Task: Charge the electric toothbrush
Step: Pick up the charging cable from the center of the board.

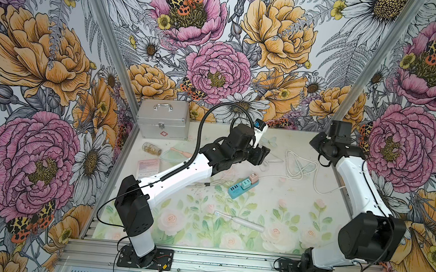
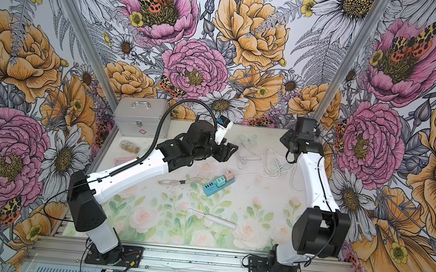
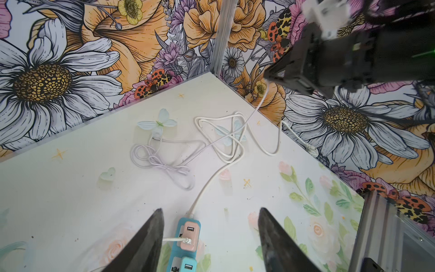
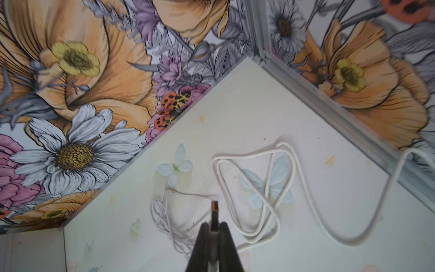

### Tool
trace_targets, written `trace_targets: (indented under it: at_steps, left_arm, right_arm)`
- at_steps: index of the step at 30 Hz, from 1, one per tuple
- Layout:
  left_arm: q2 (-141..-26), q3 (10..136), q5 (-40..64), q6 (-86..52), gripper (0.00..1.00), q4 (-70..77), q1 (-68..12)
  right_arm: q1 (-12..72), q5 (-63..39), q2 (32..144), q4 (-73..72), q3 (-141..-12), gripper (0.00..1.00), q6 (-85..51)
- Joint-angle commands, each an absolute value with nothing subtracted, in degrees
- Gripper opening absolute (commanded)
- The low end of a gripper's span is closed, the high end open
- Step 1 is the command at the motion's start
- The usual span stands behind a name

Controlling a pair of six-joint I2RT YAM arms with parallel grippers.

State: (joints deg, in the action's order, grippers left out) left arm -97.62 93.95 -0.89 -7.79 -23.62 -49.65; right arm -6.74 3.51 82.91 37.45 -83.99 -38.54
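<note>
The electric toothbrush (image 1: pixel 241 222) (image 2: pixel 213 219), pale with a white head, lies flat near the table's front. A blue power strip (image 1: pixel 242 188) (image 3: pixel 186 237) with pink and teal USB adapters lies mid-table. My left gripper (image 3: pixel 210 209) (image 1: pixel 265 153) hovers open above the strip's pink adapter (image 3: pixel 189 233), holding nothing. My right gripper (image 4: pixel 213 226) (image 1: pixel 313 143) is shut on the USB plug (image 4: pixel 214 209) of a thin white charging cable (image 3: pixel 162 160), raised above the back right corner. The cable trails down to a loose coil on the table.
The strip's thick white cord (image 3: pixel 226 141) loops across the back right. A silver case (image 1: pixel 162 119), a jar (image 1: pixel 152 148) and a pink packet (image 1: pixel 148 166) sit at the back left. Another bundled cable (image 1: pixel 207 183) lies beside the strip.
</note>
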Motion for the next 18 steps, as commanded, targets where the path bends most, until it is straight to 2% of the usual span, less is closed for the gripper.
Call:
trace_targets:
  at_steps: [1,5,9,15,18]
  left_arm:
    - [-97.70,94.17,0.63,-5.27,0.64,-22.93,-49.93]
    - [-96.63,92.90,0.77,-5.36,0.64,-22.50,-50.40]
    - [-95.26,91.46,1.23,-5.56,0.64,-21.96,-51.18]
    - [-92.94,87.09,-0.07,-6.14,0.64,-19.93,-52.54]
    - [-91.73,84.09,0.09,-6.74,0.64,-18.18,-52.53]
  right_arm:
    - [-7.01,6.59,75.50,41.39,-88.03,0.00,-35.80]
    - [-7.91,8.42,67.91,46.60,-94.16,0.00,-32.63]
    - [-8.04,4.75,64.20,49.85,-97.15,0.00,-31.12]
    - [-7.93,-7.14,63.04,49.20,-82.67,0.00,-30.84]
    - [-7.11,-13.67,62.84,43.56,-74.51,0.00,-29.39]
